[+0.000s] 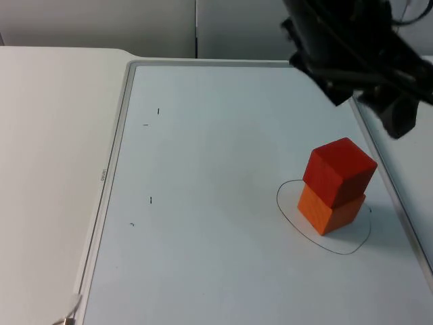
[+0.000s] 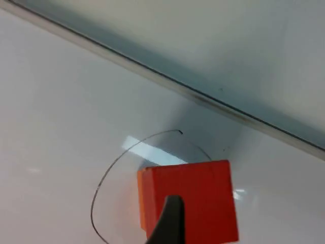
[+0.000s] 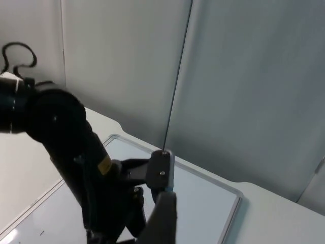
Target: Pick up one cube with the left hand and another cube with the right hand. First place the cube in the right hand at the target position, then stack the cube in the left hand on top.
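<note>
Standing inside a pen-drawn ring (image 1: 325,218) near the right edge of the bench (image 1: 203,257), a red cube (image 1: 338,170) is seen resting squarely on an orange cube (image 1: 330,210); the two are touching, with the upper one turned slightly against the lower; the stack looks upright and free of any hold. From this the task is judged to be essentially done: the first cube has been set at the marked spot and the second has been stacked on top; nothing seems left but drawing the arms away.

In the top view a black arm (image 1: 352,54) is seen raised above the far right corner of the bench, well apart from the stack. In the left wrist view the red cube (image 2: 190,201) is looked at from above, with part of the ring (image 2: 109,175) beside it and one black fingertip (image 2: 170,223) of the left end effector in front of the cube; no contact with the cube can be made out, and whether its fingers are apart or together cannot be told. In the right wrist view the other arm (image 3: 76,157) and the grey wall (image 3: 244,91) are faced; one fingertip (image 3: 161,218) of the right end effector is seen, and its state likewise cannot be told.
</note>
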